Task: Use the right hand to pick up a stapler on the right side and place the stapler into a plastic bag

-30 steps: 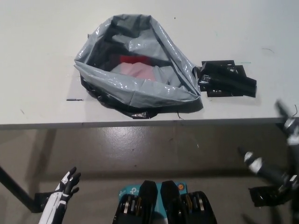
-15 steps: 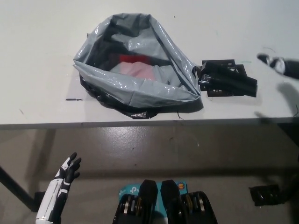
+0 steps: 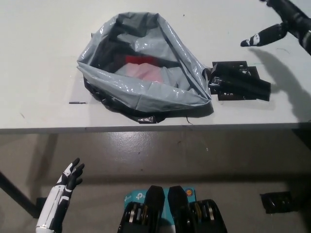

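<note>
Your right hand (image 3: 285,25) hovers up top right, fingers spread, empty. The stapler (image 3: 239,82) sits on the desk (image 3: 39,58), just right of the plastic bag (image 3: 141,90). Left hand (image 3: 65,187) hangs low, fingers apart.

Black stapler (image 3: 241,83) beside an open grey bag (image 3: 146,92) on the table (image 3: 43,58).
The stapler lies flat, untouched, its length running left to right and dipping slightly toward the right, its left end just beside the bag's right corner. The bag is glossy, crumpled plastic with a dark inside, sitting near the table's front edge, its mouth gaping wide; something red and pink shows within.
</note>
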Controlling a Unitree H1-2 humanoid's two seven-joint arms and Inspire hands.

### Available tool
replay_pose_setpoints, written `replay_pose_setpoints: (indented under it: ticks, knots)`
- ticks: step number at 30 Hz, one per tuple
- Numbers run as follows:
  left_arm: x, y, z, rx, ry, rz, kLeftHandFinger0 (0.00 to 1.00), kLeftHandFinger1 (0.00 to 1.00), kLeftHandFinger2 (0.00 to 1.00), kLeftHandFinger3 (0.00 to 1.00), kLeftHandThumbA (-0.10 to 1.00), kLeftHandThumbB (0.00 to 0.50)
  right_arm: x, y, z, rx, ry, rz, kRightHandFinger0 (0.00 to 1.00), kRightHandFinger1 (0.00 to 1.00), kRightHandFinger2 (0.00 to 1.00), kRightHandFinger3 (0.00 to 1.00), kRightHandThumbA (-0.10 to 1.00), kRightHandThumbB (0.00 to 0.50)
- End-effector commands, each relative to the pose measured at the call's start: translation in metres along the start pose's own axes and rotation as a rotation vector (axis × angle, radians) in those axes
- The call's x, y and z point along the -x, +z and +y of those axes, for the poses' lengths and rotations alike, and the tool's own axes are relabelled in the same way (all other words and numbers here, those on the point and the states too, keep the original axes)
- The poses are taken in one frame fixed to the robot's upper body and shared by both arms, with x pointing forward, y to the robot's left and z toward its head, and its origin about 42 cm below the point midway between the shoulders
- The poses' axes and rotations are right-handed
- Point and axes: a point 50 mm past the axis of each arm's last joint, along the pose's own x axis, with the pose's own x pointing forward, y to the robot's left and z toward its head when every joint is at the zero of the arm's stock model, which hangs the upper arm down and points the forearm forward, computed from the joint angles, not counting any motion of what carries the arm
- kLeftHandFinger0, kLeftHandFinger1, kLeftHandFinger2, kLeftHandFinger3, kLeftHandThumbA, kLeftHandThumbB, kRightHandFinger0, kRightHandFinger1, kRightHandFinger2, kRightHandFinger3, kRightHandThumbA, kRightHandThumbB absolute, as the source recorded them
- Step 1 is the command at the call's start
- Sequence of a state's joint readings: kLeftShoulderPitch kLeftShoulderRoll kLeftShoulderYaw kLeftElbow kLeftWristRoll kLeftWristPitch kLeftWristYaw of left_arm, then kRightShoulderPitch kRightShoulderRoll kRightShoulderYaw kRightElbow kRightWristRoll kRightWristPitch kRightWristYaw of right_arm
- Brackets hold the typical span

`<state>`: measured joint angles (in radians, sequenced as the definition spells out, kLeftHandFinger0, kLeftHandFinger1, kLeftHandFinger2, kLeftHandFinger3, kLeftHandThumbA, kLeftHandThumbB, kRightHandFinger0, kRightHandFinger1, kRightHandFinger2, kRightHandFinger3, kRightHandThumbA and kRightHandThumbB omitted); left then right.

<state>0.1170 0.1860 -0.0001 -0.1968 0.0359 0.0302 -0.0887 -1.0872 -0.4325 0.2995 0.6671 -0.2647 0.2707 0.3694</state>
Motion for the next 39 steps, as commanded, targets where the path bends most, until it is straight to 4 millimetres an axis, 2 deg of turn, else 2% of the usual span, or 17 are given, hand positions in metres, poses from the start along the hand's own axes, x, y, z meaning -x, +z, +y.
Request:
replay_pose_setpoints:
  ticks: [1, 6, 8, 10, 16, 27, 30, 32, 33, 34, 35, 36, 37, 38, 39]
  knots:
    - [-0.003, 0.006, 0.002, -0.025, -0.025, -0.048, 1.0, 1.0, 1.0, 1.0, 0.99, 0.183, -0.017, 0.017, -0.01, -0.008, 0.065, 0.034, 1.0, 1.0, 1.0, 1.0, 0.96, 0.403]
    - [-0.006, 0.006, 0.004, -0.044, -0.032, -0.041, 1.0, 1.0, 1.0, 1.0, 1.0, 0.173, -0.033, -0.002, 0.016, -0.007, 0.111, 0.09, 1.0, 1.0, 1.0, 1.0, 0.86, 0.385]
    - [-0.007, 0.006, 0.003, -0.043, -0.036, -0.037, 1.0, 1.0, 1.0, 1.0, 1.0, 0.173, -0.035, -0.009, 0.023, -0.007, 0.132, 0.112, 1.0, 1.0, 1.0, 1.0, 0.89, 0.384]
    - [-0.009, 0.006, 0.003, -0.032, -0.039, -0.044, 1.0, 1.0, 1.0, 1.0, 0.98, 0.171, -0.037, -0.02, 0.037, -0.012, 0.16, 0.148, 1.0, 1.0, 1.0, 1.0, 0.92, 0.403]
    - [-0.012, 0.008, 0.004, -0.034, -0.044, -0.043, 1.0, 1.0, 1.0, 1.0, 0.98, 0.159, -0.04, -0.032, 0.06, 0.001, 0.185, 0.159, 1.0, 1.0, 1.0, 1.0, 0.96, 0.424]
    - [-0.017, 0.009, 0.005, -0.032, -0.042, -0.05, 1.0, 1.0, 1.0, 1.0, 0.97, 0.156, -0.042, -0.041, 0.076, 0.036, 0.196, 0.201, 1.0, 1.0, 1.0, 1.0, 0.96, 0.445]
    - [-0.017, 0.011, 0.004, -0.032, -0.045, -0.054, 1.0, 1.0, 1.0, 1.0, 0.96, 0.134, -0.042, -0.045, 0.077, 0.04, 0.185, 0.205, 1.0, 1.0, 1.0, 1.0, 0.95, 0.45]
    - [-0.019, 0.012, 0.004, -0.031, -0.048, -0.058, 1.0, 1.0, 1.0, 1.0, 0.96, 0.131, -0.042, -0.045, 0.077, 0.041, 0.167, 0.179, 1.0, 1.0, 1.0, 1.0, 0.92, 0.428]
    - [-0.019, 0.012, 0.004, -0.031, -0.049, -0.059, 1.0, 1.0, 1.0, 1.0, 0.96, 0.131, -0.042, -0.046, 0.077, 0.046, 0.132, 0.154, 1.0, 1.0, 1.0, 1.0, 0.88, 0.429]
    - [-0.02, 0.012, 0.004, -0.032, -0.05, -0.059, 1.0, 1.0, 1.0, 1.0, 0.96, 0.13, -0.042, -0.046, 0.078, 0.058, 0.074, 0.137, 1.0, 1.0, 1.0, 1.0, 0.81, 0.402]
    - [-0.02, 0.013, 0.004, -0.032, -0.051, -0.06, 1.0, 1.0, 1.0, 1.0, 0.96, 0.129, -0.042, -0.047, 0.078, 0.06, -0.016, 0.119, 0.77, 0.78, 0.73, 0.75, 0.69, 0.337]
    - [-0.022, 0.013, 0.004, -0.03, -0.052, -0.061, 1.0, 1.0, 1.0, 1.0, 0.96, 0.128, -0.042, -0.047, 0.078, 0.046, -0.057, 0.115, 0.6, 0.62, 0.69, 0.72, 0.66, 0.361]
    - [-0.023, 0.014, 0.005, -0.026, -0.05, -0.063, 1.0, 1.0, 1.0, 1.0, 0.95, 0.127, -0.042, -0.046, 0.078, 0.056, -0.105, 0.095, 0.04, 0.07, 0.22, 0.29, 0.46, 0.244]
    - [-0.024, 0.015, 0.005, -0.028, -0.051, -0.065, 1.0, 1.0, 1.0, 1.0, 0.95, 0.125, -0.041, -0.045, 0.078, 0.09, -0.15, 0.067, 0.01, 0.02, 0.18, 0.23, 0.37, 0.24]
    - [-0.025, 0.015, 0.006, -0.03, -0.052, -0.066, 1.0, 1.0, 1.0, 1.0, 0.95, 0.124, -0.041, -0.045, 0.078, 0.101, -0.163, 0.058, 0.0, 0.01, 0.19, 0.25, 0.35, 0.231]
